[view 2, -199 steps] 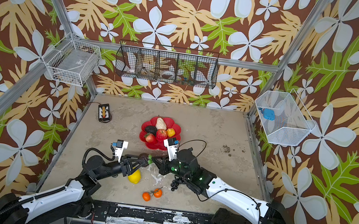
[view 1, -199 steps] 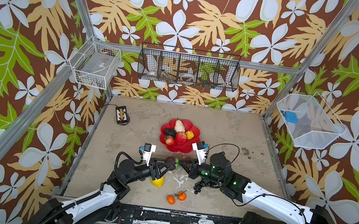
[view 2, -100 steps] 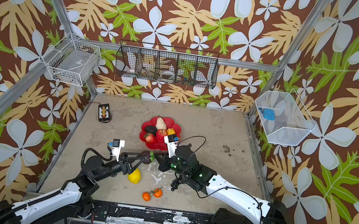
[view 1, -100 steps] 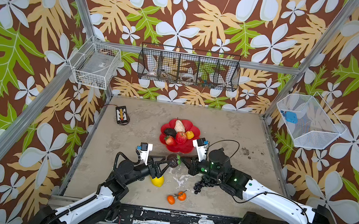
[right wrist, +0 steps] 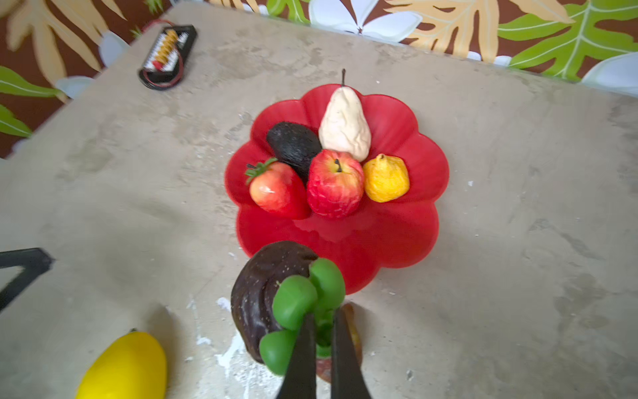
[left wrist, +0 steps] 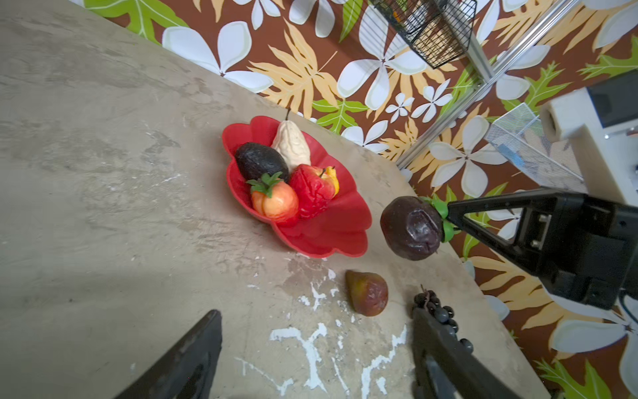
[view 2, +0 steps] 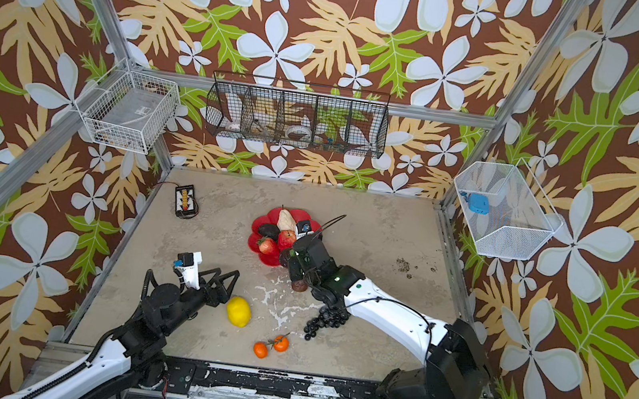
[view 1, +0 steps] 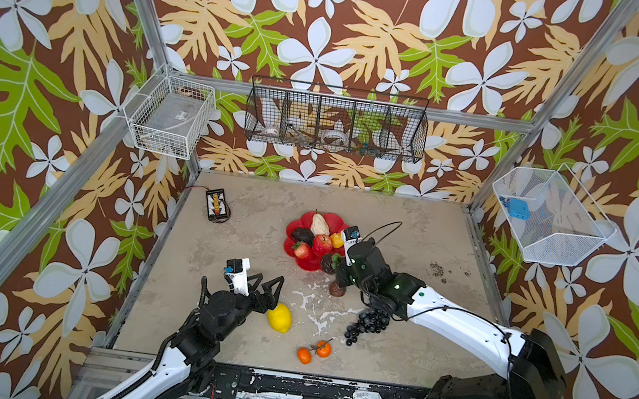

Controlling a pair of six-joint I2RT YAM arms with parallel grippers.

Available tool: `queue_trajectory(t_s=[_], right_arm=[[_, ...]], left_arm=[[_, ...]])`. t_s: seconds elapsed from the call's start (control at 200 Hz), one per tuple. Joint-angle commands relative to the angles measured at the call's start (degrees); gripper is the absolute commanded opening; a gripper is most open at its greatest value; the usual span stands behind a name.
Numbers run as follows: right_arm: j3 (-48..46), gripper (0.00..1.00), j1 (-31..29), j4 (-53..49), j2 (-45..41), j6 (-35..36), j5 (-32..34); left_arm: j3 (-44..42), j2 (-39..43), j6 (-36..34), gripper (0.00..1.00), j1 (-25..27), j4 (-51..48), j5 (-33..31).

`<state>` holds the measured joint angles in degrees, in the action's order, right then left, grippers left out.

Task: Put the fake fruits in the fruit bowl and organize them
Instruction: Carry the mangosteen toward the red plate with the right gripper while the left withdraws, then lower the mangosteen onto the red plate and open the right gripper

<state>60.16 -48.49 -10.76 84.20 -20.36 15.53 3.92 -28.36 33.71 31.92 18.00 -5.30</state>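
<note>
The red scalloped fruit bowl (view 1: 307, 265) (right wrist: 379, 238) holds a beige pear (right wrist: 345, 121), a dark avocado (right wrist: 293, 145), a red apple (right wrist: 335, 186), a strawberry (right wrist: 276, 190) and a small yellow fruit (right wrist: 386, 178). My right gripper (right wrist: 322, 331) (view 1: 337, 259) is shut on the green leafy stem of a dark purple fruit (right wrist: 259, 286) (left wrist: 411, 228), which hangs over the bowl's near rim. Open and holding nothing, my left gripper (view 1: 269, 282) (left wrist: 316, 312) hovers just behind the yellow lemon (view 1: 280, 318). A brown fruit (view 1: 337, 291), black grapes (view 1: 366, 326) and two oranges (view 1: 314, 351) lie on the table.
A black battery box (view 1: 217, 204) with a cable lies at the back left of the table. Wire baskets (view 1: 336, 125) hang on the walls. White paint flecks (view 1: 312, 304) mark the table between the arms. The right arm's forearm runs just behind the grapes.
The left gripper has opened, let go of the dark purple fruit and drawn back to the left. The right gripper has carried that fruit by its stem toward the bowl's near rim.
</note>
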Motion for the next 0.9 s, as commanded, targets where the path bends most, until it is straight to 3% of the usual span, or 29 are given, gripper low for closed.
queue_trajectory(t_s=[0.0, 0.265, 0.896], right_arm=[[3.1, 0.04, 0.1, -1.0, 3.6, 4.5, 5.3], [10.6, 0.03, 0.1, -3.3, 13.2, 9.6, 8.6], [18.4, 0.04, 0.0, -5.8, 23.9, 12.7, 3.6]], left_arm=[[-0.7, 1.1, -2.3, 0.86, 0.0, -0.1, -2.7], [-1.1, 1.0, -1.2, 0.86, 0.0, 0.3, -1.7], [-1.2, -1.8, -0.1, 0.86, 0.0, 3.1, 1.5]])
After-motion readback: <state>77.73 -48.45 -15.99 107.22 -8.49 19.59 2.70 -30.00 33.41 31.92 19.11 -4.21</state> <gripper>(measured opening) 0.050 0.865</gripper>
